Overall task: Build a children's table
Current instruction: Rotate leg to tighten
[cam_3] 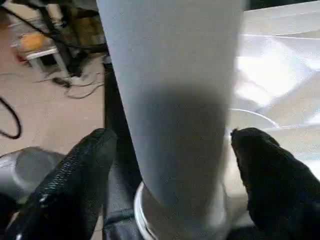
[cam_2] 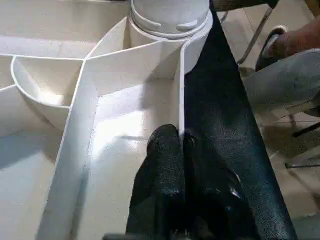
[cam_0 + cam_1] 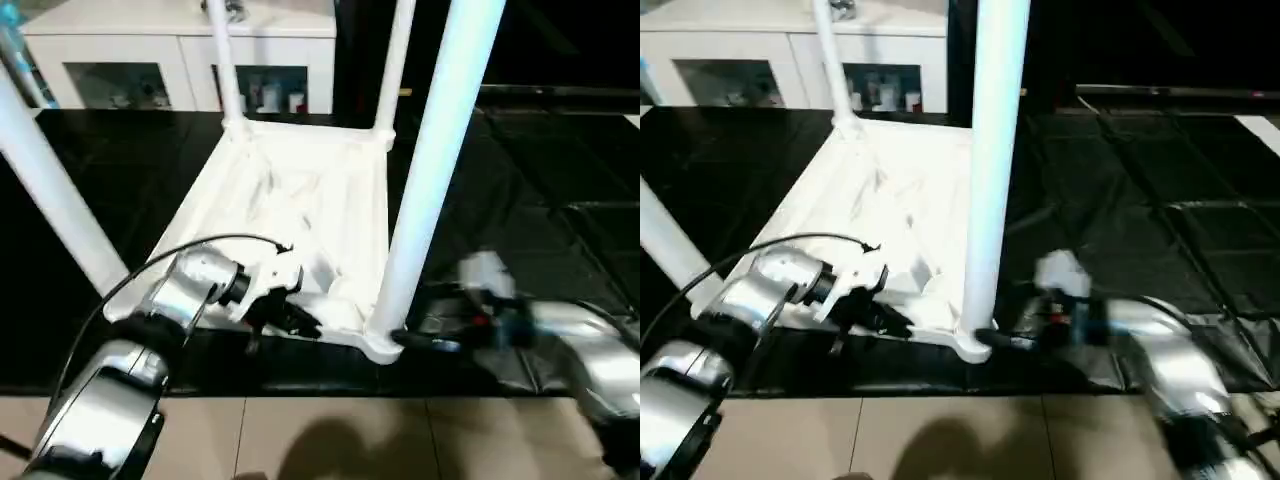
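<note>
Black-covered table top (image 3: 540, 190) under the work, white glass-door cabinet (image 3: 180, 60) beyond it. White plastic children's table (image 3: 300, 200) lies upside down on the black cover, ribbed underside up, four tapered tube legs standing in the corner sockets. Left gripper (image 2: 182, 150): fingers together, pinching the table's thin near rim wall. Right gripper (image 1: 170, 165): fingers apart, either side of the near right leg (image 3: 430, 170) just above its socket, not visibly touching. Judgement: hollow plastic, light, stiff, smooth and slippery; hold legs low near the socket, the top by its rim.
</note>
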